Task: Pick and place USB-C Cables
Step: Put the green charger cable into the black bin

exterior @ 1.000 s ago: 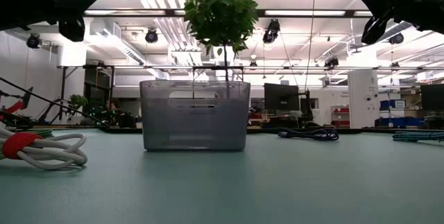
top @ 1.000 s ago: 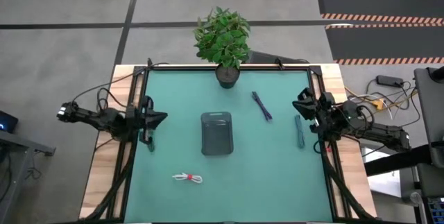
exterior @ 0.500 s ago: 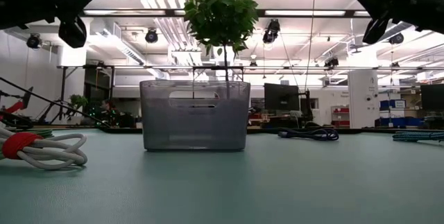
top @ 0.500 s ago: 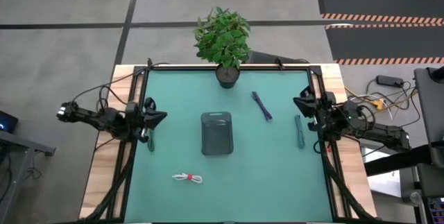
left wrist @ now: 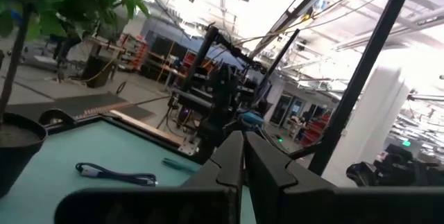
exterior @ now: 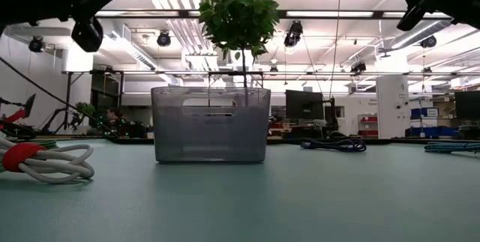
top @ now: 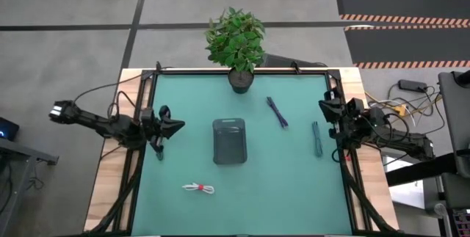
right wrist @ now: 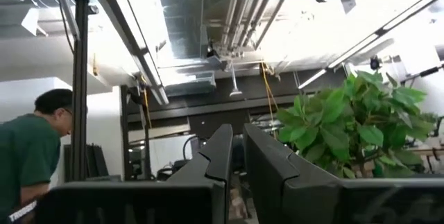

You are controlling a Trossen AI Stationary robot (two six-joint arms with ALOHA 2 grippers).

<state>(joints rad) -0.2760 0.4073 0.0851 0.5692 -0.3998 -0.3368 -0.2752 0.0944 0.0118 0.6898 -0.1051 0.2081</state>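
Observation:
Four USB-C cables lie on the green mat. A green one is by the left edge. The white one with a red band (top: 199, 188) (exterior: 37, 159) is near the near edge. The dark blue one (top: 277, 111) (left wrist: 114, 175) lies toward the far right. The teal-green one (top: 316, 138) (exterior: 452, 147) is by the right edge. The grey tray (top: 229, 140) (exterior: 210, 123) stands at the middle. My left gripper (top: 176, 125) (left wrist: 243, 160) hovers shut, left of the tray. My right gripper (top: 322, 106) (right wrist: 234, 153) hovers shut above the far end of the teal-green cable. Neither touches anything.
A potted plant (top: 236, 42) stands at the middle of the far edge, behind the tray. Black frame rails (top: 139, 156) run along the table's left and right sides. A person in a green top (right wrist: 28, 154) shows in the room beyond the table.
My left gripper has reached a little farther toward the tray at the same height. My right gripper has drawn back slightly toward the table's right edge. The cables and the tray have stayed put.

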